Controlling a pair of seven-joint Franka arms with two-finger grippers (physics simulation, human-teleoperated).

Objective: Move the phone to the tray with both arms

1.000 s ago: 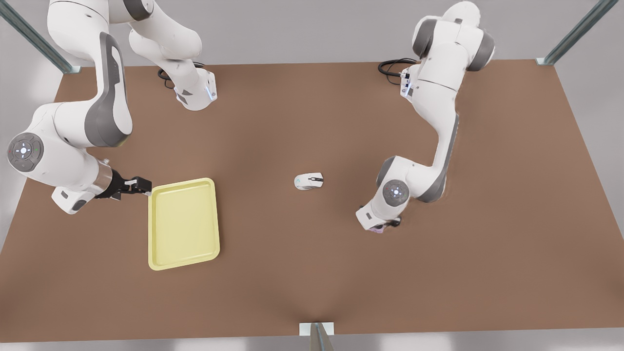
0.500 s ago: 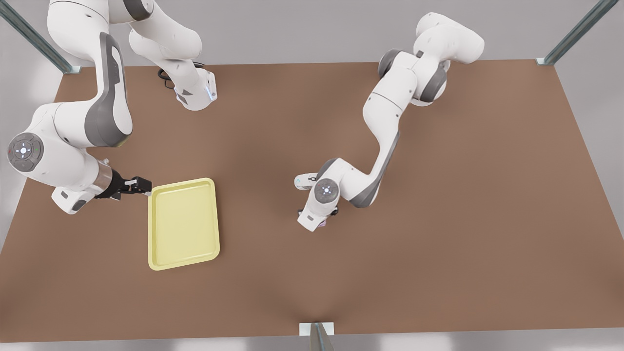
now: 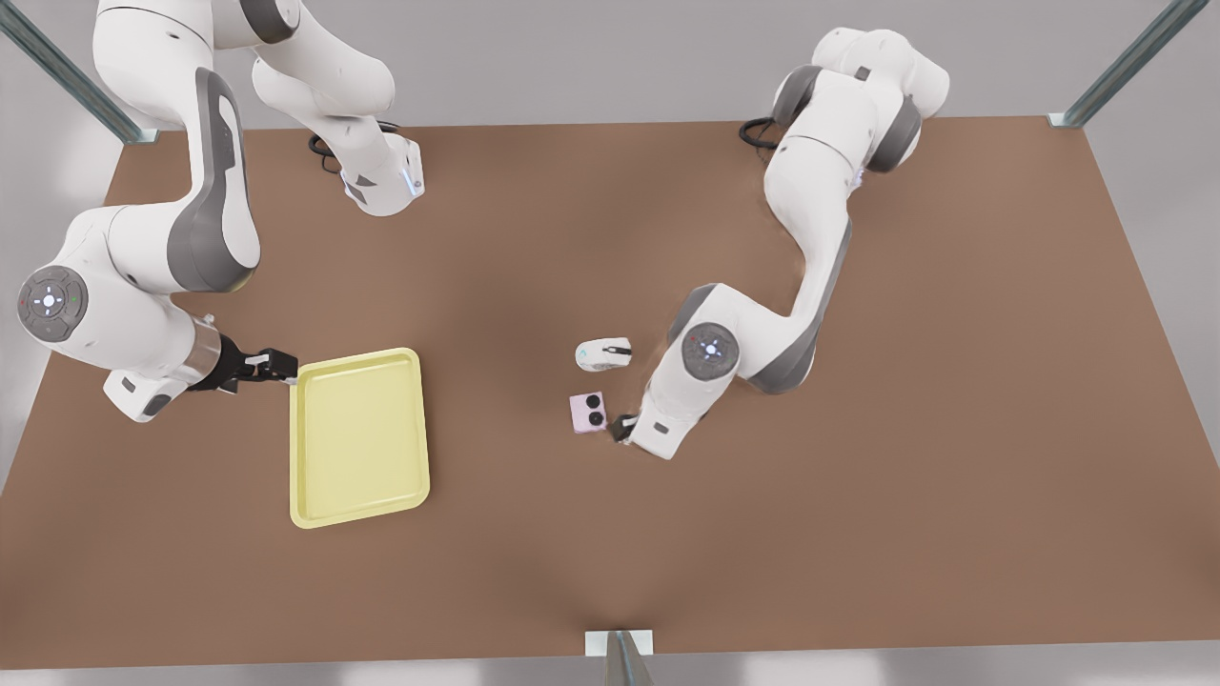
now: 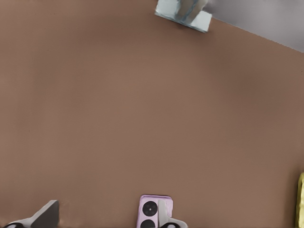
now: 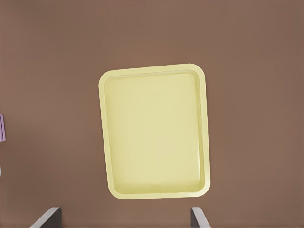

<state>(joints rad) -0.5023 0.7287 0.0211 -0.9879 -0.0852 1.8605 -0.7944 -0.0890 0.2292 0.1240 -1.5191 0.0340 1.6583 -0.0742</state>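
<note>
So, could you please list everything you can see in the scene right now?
phone: one, pale pink, flat on the table, just below the mouse in the front view
mouse: one, white, mid-table
tray: one, pale yellow, on the front view's left, nothing in it
table: one, brown
left gripper: one, black, open, raised beside the phone, one finger over it
right gripper: one, black, open, at the tray's corner
</note>
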